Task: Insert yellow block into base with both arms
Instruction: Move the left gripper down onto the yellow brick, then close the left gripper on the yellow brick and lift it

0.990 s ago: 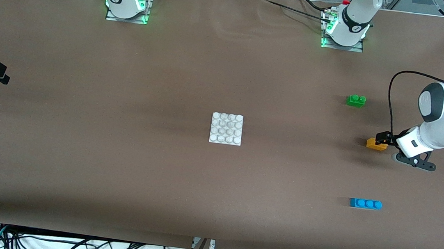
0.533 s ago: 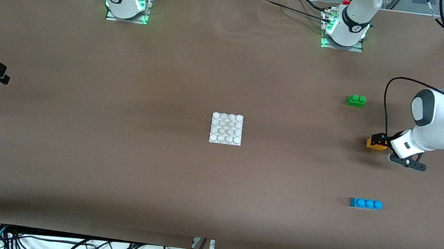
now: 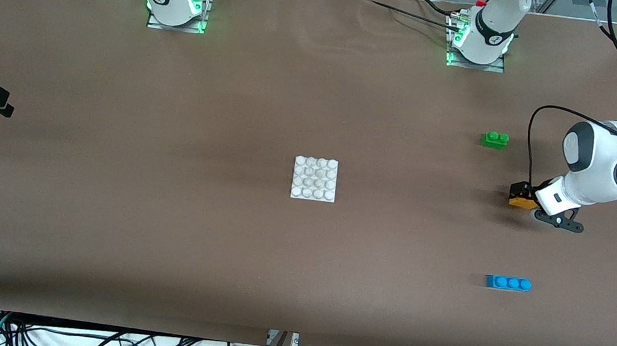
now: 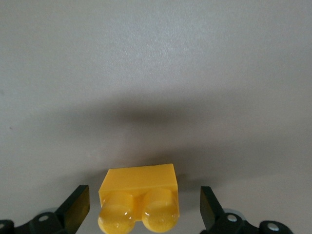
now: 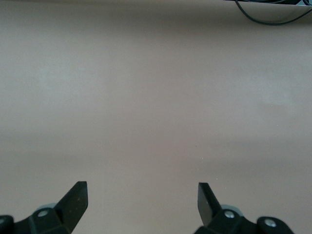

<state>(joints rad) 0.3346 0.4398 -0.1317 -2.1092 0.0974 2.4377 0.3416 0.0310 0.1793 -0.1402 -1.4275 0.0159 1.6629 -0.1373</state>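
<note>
Lower now, the left gripper (image 3: 520,190) has its jaws open around the yellow block (image 3: 522,202) on the bench (image 3: 165,227), toward the left arm's end, well apart from the base (image 3: 314,179). Right gripper (image 5: 141,200) waits, jaws open.

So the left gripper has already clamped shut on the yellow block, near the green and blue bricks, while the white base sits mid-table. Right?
Not quite. The left gripper is open: the left wrist view shows its fingers apart, a gap on either side of the yellow block. The rest holds: the green brick and blue brick lie nearby, and the base sits mid-table.
</note>
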